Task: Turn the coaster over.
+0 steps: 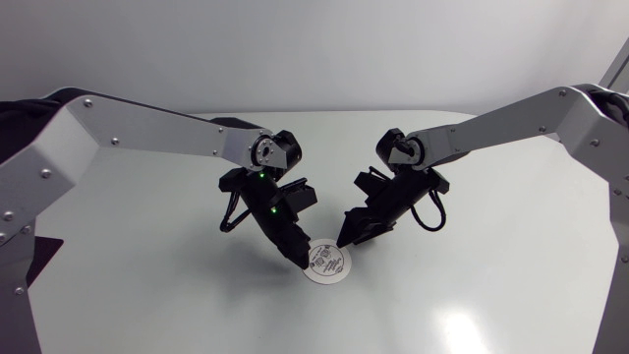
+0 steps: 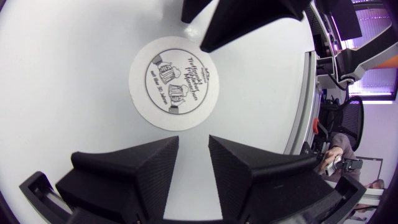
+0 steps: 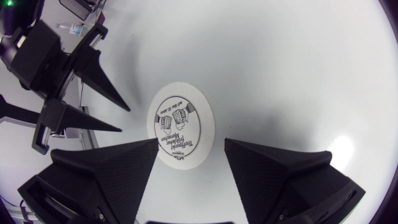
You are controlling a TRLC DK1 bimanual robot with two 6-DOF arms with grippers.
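Lying flat on the white bench, toward its front edge: round white black-printed cardboard coaster, print up, between left claw and right claw, the left nearly closed, the right spread, neither gripping.

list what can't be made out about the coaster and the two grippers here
- Underside of the coaster: hidden in every view, since it lies flat on the table, print up.
- Whether the left gripper touches the coaster's rim: in the head view its fingers cover that edge.
- Coaster's print in the head view: too small.
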